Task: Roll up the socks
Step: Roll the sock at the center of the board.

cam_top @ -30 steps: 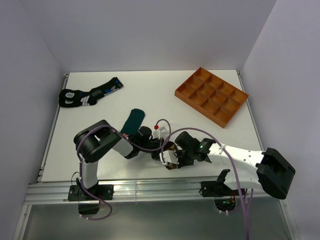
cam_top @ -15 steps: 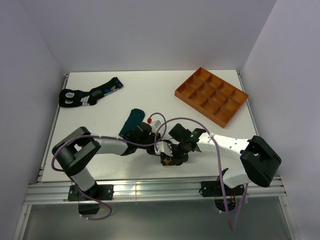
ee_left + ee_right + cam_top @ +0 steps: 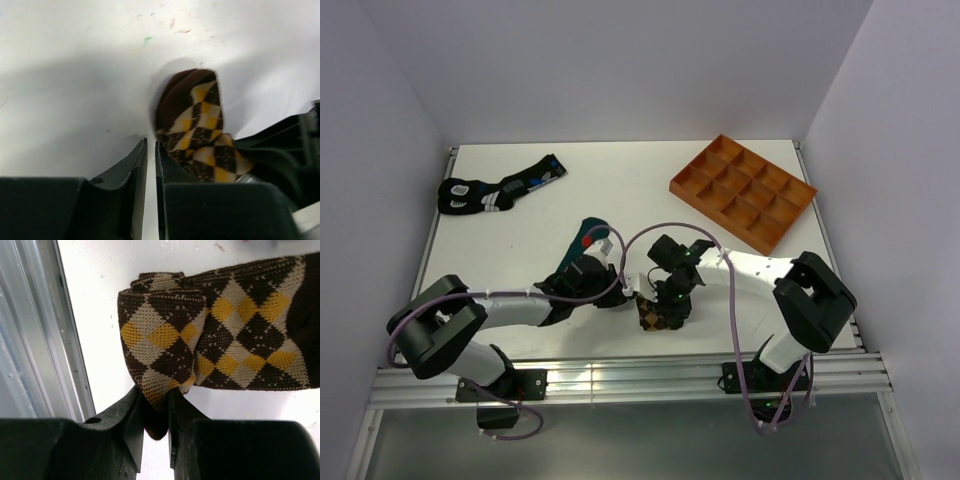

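The brown-and-black checkered sock (image 3: 649, 318) lies near the table's front edge, partly folded over. It shows with yellow diamonds in the right wrist view (image 3: 215, 335) and in the left wrist view (image 3: 197, 125). My right gripper (image 3: 662, 306) is shut on a folded edge of it (image 3: 157, 400). My left gripper (image 3: 627, 290) is shut and empty (image 3: 151, 150), its tips on the table just left of the sock. The dark teal sock (image 3: 590, 232) lies behind the left arm, partly hidden by it.
A pair of black patterned socks (image 3: 498, 188) lies at the back left. An orange compartment tray (image 3: 745, 190) stands at the back right. The metal rail of the table's front edge (image 3: 35, 340) runs close beside the checkered sock.
The left arm has moved left, its gripper now beside the checkered sock. The right arm's elbow has swung inward; its gripper stays on the sock, which shifted slightly left.
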